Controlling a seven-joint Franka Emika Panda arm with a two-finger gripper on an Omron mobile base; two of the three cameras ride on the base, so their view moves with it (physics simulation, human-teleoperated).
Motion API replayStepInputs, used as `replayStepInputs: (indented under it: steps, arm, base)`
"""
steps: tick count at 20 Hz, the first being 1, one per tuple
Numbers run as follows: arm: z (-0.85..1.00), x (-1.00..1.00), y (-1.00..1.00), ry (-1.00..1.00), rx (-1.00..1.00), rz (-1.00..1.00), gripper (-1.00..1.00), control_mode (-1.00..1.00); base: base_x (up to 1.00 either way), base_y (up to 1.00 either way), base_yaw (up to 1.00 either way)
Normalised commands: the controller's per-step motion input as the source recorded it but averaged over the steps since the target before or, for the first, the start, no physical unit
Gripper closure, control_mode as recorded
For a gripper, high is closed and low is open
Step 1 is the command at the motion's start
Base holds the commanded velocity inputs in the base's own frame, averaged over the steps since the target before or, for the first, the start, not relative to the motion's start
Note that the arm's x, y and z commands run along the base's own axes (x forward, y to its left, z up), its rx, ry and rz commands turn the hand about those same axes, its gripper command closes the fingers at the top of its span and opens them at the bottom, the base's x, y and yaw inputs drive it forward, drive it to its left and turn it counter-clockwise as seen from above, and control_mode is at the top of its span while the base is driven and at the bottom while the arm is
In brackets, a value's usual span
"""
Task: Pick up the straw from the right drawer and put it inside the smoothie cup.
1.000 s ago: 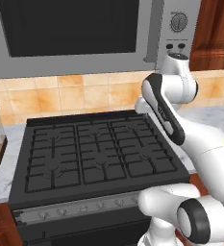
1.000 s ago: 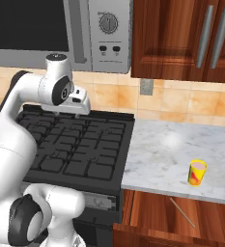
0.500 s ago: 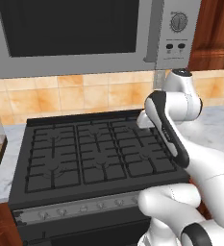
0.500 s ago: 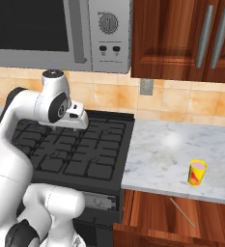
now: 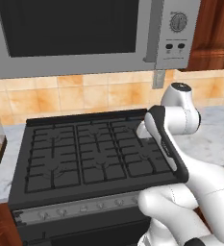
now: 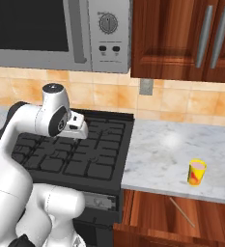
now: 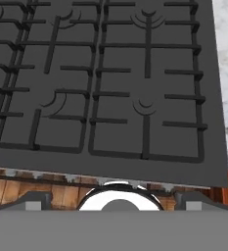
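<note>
Reddish-brown wood frames the right drawer [image 6: 181, 219], which stands open below the marble bench [image 6: 181, 159]; I see the straw [image 6: 181, 211] lying aslant inside it. The smoothie cup [image 6: 196, 172] stands upright on the bench near its front edge. My hand hangs over the black stove [image 7: 105, 78]; the fingers are released.

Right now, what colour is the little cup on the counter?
The smoothie cup is yellow with an orange-red mark on its side, clearest in the right base view.
</note>
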Motion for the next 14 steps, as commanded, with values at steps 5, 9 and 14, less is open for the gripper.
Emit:
replayStepInputs:
  steps: [5, 9, 14]
  arm:
    - [0.00, 0.00, 0.00, 0.00, 0.00, 0.00, -1.00, 1.00]
    - [0.00, 0.00, 0.00, 0.00, 0.00, 0.00, -1.00, 1.00]
    - [0.00, 0.00, 0.00, 0.00, 0.00, 0.00, -1.00, 1.00]
  base:
    - [-0.61, 0.00, 0.00]
    - [-0.84, 0.00, 0.00]
    - [-0.46, -0.03, 0.00]
